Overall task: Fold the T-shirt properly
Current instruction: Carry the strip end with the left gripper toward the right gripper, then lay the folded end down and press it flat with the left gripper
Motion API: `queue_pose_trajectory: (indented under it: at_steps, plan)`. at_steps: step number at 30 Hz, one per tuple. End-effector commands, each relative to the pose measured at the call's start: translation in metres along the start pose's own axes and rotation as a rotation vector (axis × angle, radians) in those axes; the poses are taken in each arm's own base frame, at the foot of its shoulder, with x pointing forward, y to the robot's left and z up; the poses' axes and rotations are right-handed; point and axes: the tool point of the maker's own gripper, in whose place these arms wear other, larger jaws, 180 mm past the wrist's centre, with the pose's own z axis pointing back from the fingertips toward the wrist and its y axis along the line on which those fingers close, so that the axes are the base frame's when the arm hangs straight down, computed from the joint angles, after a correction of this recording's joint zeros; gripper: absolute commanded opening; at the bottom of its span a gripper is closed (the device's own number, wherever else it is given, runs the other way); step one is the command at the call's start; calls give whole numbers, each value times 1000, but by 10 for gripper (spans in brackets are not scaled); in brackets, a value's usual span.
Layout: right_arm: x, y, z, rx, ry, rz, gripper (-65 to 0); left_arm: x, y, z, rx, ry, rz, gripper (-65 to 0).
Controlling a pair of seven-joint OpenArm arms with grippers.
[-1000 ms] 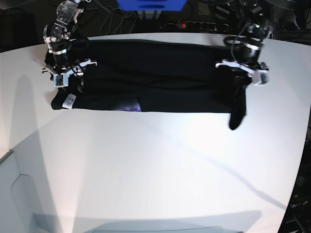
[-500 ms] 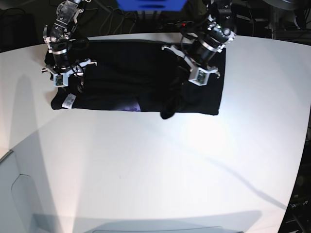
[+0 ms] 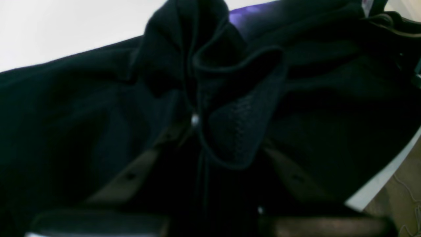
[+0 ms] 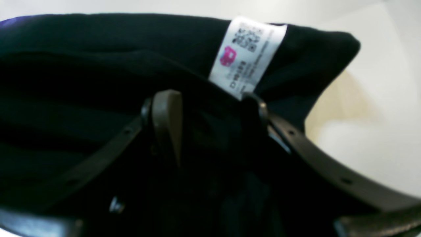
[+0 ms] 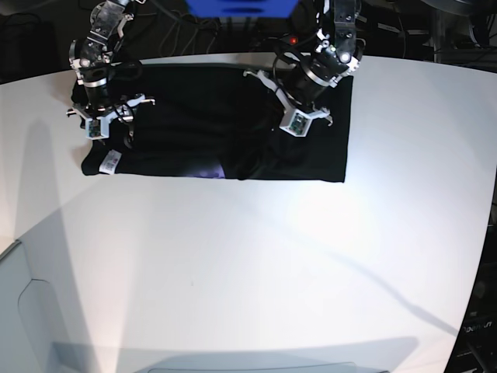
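The black T-shirt lies folded along the back of the white table. A purple print patch shows at its front edge, and a white tag sits near its left end. My left gripper is above the shirt's middle right, shut on a bunch of black cloth that hangs toward the front edge. My right gripper is at the shirt's left end. In the right wrist view its fingers stand in the cloth just below the tag, and the gripper is part open.
A power strip with a red light, cables and a blue object lie behind the table's back edge. A grey surface sits at the lower left. Dark equipment stands along the right edge.
My left gripper has carried the shirt's right end leftward over the middle, so the shirt is now doubled over and shorter on the right. My right gripper has not moved.
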Motion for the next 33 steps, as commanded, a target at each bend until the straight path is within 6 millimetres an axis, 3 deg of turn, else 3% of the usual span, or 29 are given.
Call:
queue_pose_trajectory:
  at_steps: [1,9,16,19,24,30,33]
  plan:
    - [7,-1,1,4,-19,14,-357,12,-3,0,-9,-48,8,-649]
    - [8,-2,1,4,-20,15,-357,21,-17,-6,-56,-65,-15,-648]
    - [7,-2,2,3,-19,16,-357,24,-17,-6,-54,-74,-17,-482]
    - [8,-2,2,3,-20,17,-357,25,-18,-5,-57,-76,-14,-443]
    - [7,-2,3,3,-17,17,-357,36,-23,-1,-67,-108,-25,-416]
    - [6,-2,3,3,-14,17,-357,66,-28,9,-103,-216,40,-416]
    - [5,-2,3,3,-13,18,-357,65,-29,11,-103,-216,44,-415]
